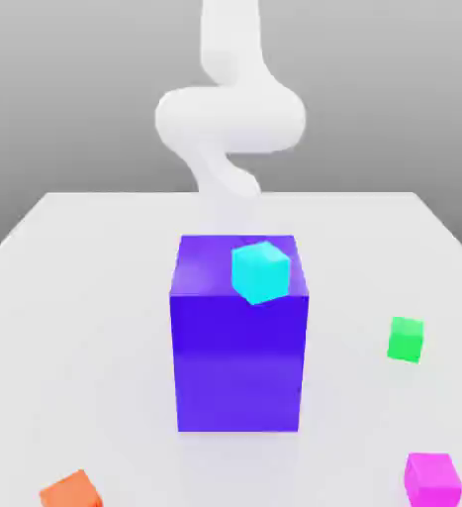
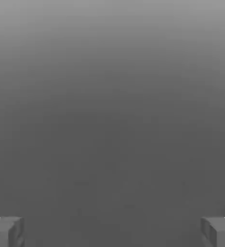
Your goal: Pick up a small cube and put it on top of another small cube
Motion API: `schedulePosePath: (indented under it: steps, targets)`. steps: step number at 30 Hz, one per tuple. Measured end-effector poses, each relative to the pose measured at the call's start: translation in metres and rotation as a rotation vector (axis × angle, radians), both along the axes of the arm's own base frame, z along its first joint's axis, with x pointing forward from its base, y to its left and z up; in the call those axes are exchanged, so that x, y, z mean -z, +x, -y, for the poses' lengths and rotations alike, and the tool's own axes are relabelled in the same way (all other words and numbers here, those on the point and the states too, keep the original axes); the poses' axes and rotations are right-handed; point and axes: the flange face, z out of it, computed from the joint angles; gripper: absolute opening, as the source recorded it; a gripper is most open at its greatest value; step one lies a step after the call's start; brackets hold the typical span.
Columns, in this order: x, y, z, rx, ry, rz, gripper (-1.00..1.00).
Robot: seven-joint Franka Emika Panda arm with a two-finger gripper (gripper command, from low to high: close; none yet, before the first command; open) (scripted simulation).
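- Exterior view: we see the white arm curling above the far side of the white table.
- At the table's middle stands a big purple-blue block, and a cyan cube sits tilted on its top face, towards the exterior view's right.
- The small magenta cube lies on the table at the near edge on the exterior view's right, resting free with nothing touching it.
- The small green cube sits on the table farther back on that same side, well apart from the magenta one and beside the big block with a gap between them.
- An orange cube lies at the near edge on the exterior view's left.
- Hand view: we see the gripper with its two grey fingertips spread wide apart, and nothing held between them; only plain grey backdrop lies between and beyond the fingers.
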Motion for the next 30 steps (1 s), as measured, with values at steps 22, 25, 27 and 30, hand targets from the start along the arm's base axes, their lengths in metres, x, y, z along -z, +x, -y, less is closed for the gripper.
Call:
schedulePosePath:
  steps: [22,25,27,30]
  targets:
    - [0.348,0.128,-0.184,-0.994,-0.348,-0.423,0.00]
    - [0.399,0.123,-0.200,-1.112,-0.419,-0.470,0.00]
    - [0.431,0.116,-0.210,-1.195,-0.471,-0.500,0.00]
    - [0.478,0.104,-0.223,-1.316,-0.553,-0.540,0.00]
